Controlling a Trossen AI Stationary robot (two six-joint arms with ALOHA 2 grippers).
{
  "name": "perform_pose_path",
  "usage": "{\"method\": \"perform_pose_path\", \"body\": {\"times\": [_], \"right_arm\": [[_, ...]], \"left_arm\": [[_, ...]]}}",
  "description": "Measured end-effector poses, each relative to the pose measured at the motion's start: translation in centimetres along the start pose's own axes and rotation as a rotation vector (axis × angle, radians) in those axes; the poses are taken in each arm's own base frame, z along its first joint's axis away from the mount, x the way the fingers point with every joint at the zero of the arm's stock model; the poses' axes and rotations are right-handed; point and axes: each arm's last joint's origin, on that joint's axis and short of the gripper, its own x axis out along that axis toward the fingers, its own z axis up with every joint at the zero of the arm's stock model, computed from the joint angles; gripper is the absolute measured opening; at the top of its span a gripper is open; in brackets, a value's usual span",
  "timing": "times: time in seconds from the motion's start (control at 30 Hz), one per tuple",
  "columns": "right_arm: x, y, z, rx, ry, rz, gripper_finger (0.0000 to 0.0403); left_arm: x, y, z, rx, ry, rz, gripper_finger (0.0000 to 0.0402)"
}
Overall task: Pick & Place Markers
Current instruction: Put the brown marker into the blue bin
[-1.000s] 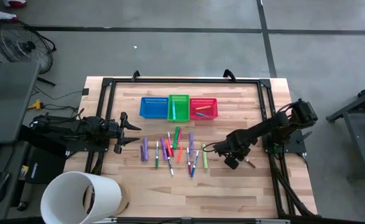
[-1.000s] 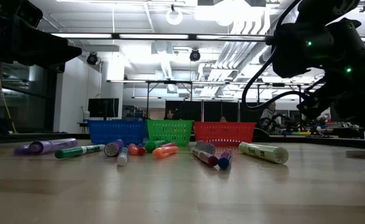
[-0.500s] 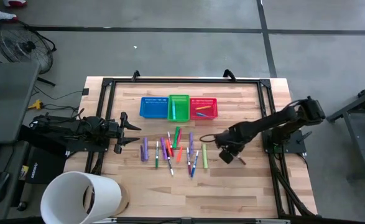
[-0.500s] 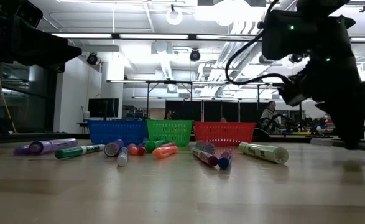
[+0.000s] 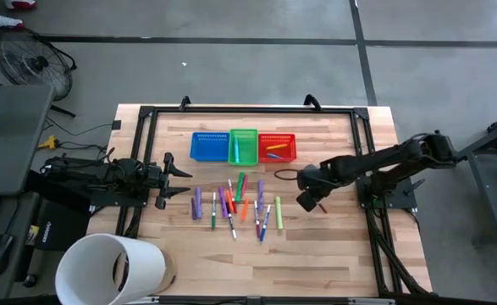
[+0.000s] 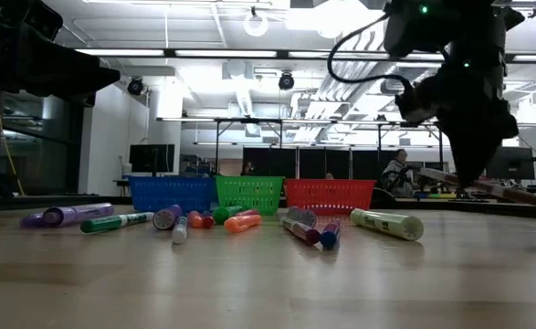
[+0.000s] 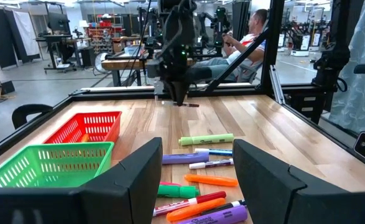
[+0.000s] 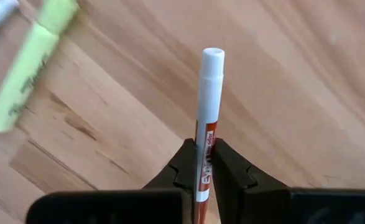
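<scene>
Several markers (image 5: 235, 205) in purple, green, orange, red, blue and yellow-green lie flat and loose on the wood at the table's middle, in front of three mesh baskets. They also show as markers (image 7: 198, 171) in the left wrist view. My right gripper (image 5: 309, 202) hovers just right of this spread, shut on a red marker with a white cap (image 8: 211, 62). A yellow-green marker (image 8: 27, 81) lies on the wood beyond it. My left gripper (image 5: 184, 181) waits open at the table's left side, pointing at the spread. My right gripper pinches the red marker between its two fingers (image 8: 185, 165) on the labelled barrel (image 8: 202, 158), below the white cap. The marker lies level across the fingers, and its capped end sticks out to one side over the wood. Its other end sticks out on the other side of the fingers.
The blue basket (image 5: 209, 146), green basket (image 5: 243, 146) and red basket (image 5: 277, 146) stand in a row toward the far edge; the red one holds markers. A black frame (image 5: 362, 135) rims the table. A white bucket (image 5: 108, 269) sits off the near left corner. A person (image 7: 250, 31) sits beyond the table.
My right gripper has carried the red marker from the table's right part toward the far edge and leftward, nearer the red basket, staying shut on it. The left arm and the loose markers have kept still.
</scene>
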Motion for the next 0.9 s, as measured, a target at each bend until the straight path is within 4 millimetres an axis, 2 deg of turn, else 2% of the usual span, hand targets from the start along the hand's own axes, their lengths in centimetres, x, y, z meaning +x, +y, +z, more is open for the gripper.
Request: {"method": "perform_pose_path", "body": {"times": [0.33, 0.9], "right_arm": [[-1.6, -0.1, 0.3, 0.008, -0.099, 0.070, 0.0019], [-1.8, 0.6, 0.7, -0.060, -0.141, 0.146, 0.0019]], "left_arm": [[0.0, 0.0, 0.0, 0.000, 0.000, 0.000, 0.0195], [0.0, 0.1, 0.3, -0.003, -0.029, 0.022, 0.0195]]}}
